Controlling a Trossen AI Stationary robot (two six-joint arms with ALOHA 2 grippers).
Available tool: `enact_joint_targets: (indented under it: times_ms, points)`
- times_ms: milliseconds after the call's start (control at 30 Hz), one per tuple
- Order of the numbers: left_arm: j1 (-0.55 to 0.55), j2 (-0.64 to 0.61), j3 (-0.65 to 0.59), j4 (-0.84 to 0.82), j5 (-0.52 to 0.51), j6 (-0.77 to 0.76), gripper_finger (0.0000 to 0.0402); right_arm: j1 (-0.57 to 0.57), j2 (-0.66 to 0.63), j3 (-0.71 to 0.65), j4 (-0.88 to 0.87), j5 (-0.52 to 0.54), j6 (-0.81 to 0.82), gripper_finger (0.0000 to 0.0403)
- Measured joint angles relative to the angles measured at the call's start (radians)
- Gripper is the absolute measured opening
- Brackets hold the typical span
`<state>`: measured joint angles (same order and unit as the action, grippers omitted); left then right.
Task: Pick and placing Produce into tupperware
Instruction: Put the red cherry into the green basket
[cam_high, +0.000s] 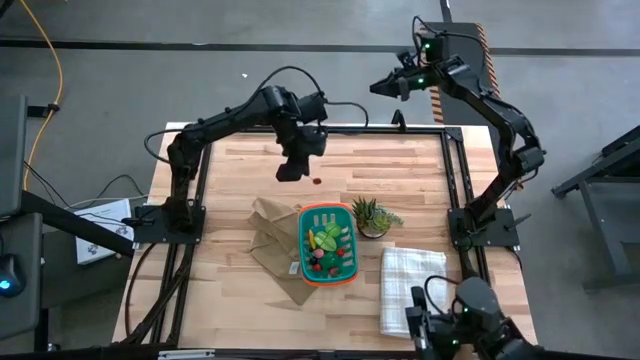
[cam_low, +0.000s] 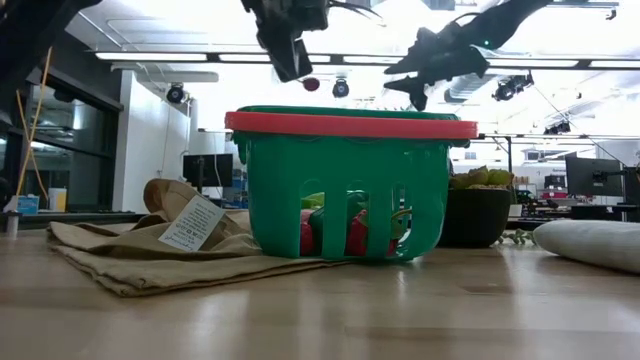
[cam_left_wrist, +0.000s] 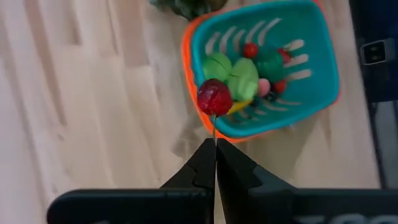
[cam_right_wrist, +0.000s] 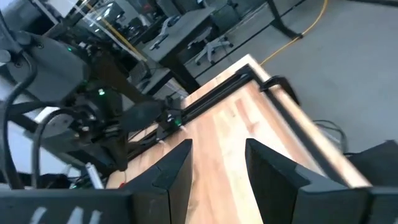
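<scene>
Small red berry (cam_left_wrist: 214, 97) hangs by thin stem just beyond left gripper (cam_left_wrist: 215, 163) tips, fingers pressed together pinching stem, held above table near teal tupperware (cam_left_wrist: 323, 68) w/ produce (cam_left_wrist: 242, 78) inside. Right gripper (cam_right_wrist: 217, 163) raised off table's far right corner, 2 fingers spread, empty.

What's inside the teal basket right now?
The teal basket holds green produce pieces, small red balls and a yellow piece. Whatever lies beneath them is covered.
</scene>
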<state>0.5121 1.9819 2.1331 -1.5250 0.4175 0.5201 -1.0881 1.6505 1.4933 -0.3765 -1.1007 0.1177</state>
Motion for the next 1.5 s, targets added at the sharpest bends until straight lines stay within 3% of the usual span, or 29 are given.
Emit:
enact_joint_targets:
  times_ms: [300, 467, 833, 1033, 1233, 1500]
  points:
    - [-0.065, 0.0, -0.016, -0.042, 0.043, -0.17, 0.0, 0.06, -0.009, 0.0, -0.043, 0.004, 0.127, 0.0137]
    - [-0.148, 0.0, -0.016, -0.044, 0.035, -0.228, 0.0, 0.063, -0.057, 0.0, -0.155, 0.073, 0.119, 0.0137]
    - [-0.316, -0.001, -0.026, 0.075, -0.199, -0.478, 0.0, 0.055, -0.222, 0.0, -0.378, 0.282, 0.07, 0.0137]
    - [-0.368, -0.001, -0.15, 0.172, -0.273, -0.618, 0.0, 0.085, -0.304, 0.0, -0.515, 0.323, -0.008, 0.0137]
    - [-0.433, 0.0, -0.312, 0.306, -0.271, -0.704, 0.0, 0.108, -0.377, 0.0, -0.619, 0.355, -0.073, 0.0137]
    - [-0.483, 0.0, -0.384, 0.463, -0.279, -0.835, 0.0, 0.139, -0.462, 0.0, -0.642, 0.35, -0.074, 0.0137]
